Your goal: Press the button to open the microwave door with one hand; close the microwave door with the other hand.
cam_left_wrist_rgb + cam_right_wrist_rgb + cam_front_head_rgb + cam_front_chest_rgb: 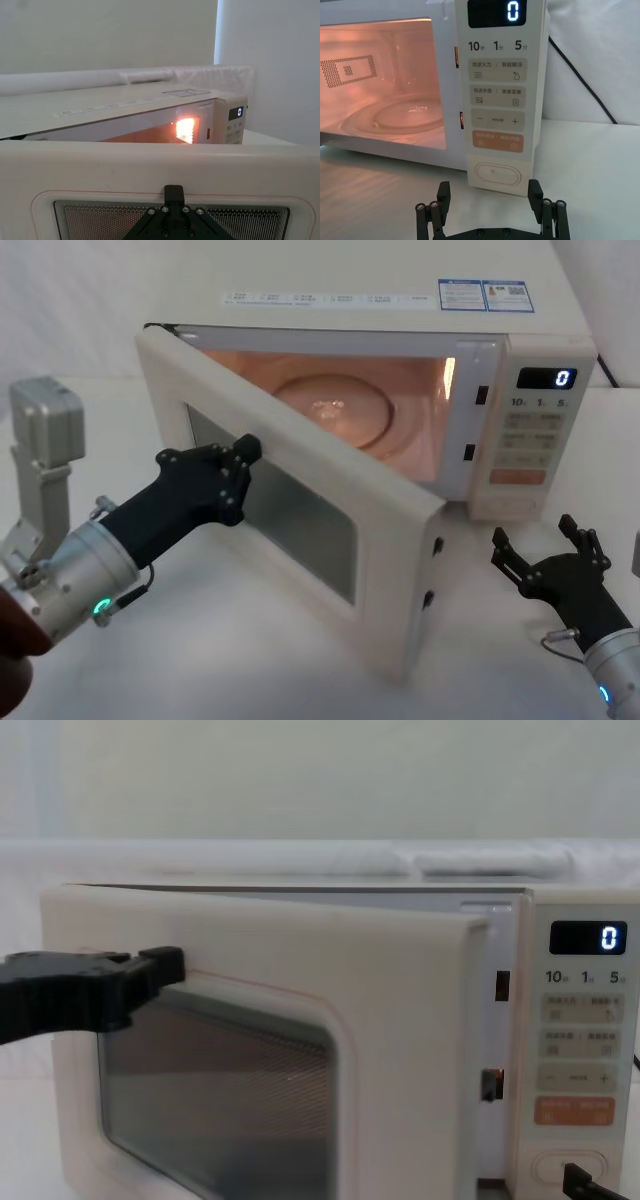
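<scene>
The microwave [400, 350] sits on the white table [200, 640] with its cavity lit orange and the glass turntable [335, 405] showing, so the button press looks done and closing is the step in hand. The microwave door [300, 500] stands roughly half open, hinged at the oven's left side, its free edge swung out toward the robot and toward the right; its long axis runs level from the hinge to that free edge, and its outer face with the dark window [215, 1100] looks toward the robot's left. The left tool [240, 475] lies on that outer face, its fingertips at or touching the panel just above the window's upper edge, nearer the hinge than the free edge; its fingers are drawn together. Being on the outer side, the left arm is the nearer one, and the push needed would run away from the robot and rightward, into the cavity. The right tool [550, 545] hangs low in front of the control panel, fingers spread and holding nothing, just short of the button [497, 174], the wide cream key beneath the orange key [497, 141].
</scene>
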Available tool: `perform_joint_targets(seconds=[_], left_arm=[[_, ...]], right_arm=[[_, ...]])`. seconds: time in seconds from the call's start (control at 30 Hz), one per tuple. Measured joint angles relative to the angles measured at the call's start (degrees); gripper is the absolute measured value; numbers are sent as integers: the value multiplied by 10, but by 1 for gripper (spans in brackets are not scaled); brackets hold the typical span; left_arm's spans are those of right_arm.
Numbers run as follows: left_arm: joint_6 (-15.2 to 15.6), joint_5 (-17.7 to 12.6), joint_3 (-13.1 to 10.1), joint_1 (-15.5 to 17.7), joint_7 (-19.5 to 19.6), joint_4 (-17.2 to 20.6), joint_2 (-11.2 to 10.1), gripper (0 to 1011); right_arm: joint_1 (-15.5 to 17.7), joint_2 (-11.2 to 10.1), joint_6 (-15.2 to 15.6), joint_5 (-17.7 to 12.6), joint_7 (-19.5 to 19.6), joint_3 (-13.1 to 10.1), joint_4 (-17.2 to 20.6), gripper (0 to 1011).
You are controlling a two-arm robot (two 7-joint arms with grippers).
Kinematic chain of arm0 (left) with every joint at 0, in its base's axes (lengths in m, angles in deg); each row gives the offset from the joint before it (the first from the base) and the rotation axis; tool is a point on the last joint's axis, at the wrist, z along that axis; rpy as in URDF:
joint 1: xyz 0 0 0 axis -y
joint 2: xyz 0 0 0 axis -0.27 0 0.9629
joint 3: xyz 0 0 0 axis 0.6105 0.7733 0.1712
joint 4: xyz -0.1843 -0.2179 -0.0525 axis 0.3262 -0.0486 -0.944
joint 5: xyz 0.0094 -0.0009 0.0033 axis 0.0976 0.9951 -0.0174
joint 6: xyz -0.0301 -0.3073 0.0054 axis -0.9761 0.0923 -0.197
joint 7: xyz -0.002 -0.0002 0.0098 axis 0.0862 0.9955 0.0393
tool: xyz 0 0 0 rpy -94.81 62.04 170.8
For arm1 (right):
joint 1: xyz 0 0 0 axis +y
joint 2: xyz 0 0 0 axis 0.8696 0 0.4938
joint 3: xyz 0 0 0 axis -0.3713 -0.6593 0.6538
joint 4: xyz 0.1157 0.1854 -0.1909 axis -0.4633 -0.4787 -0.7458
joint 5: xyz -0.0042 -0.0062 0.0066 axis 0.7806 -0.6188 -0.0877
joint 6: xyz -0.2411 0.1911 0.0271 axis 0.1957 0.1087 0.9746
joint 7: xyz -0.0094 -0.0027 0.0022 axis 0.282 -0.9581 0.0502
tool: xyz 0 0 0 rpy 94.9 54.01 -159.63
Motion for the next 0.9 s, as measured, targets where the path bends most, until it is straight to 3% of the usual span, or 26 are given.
perform_joint_targets(seconds=[0.9], left_arm=[[1, -11, -63, 101, -3, -60, 33, 0]], right_arm=[[0, 0, 0, 0, 0, 0, 0, 1002]])
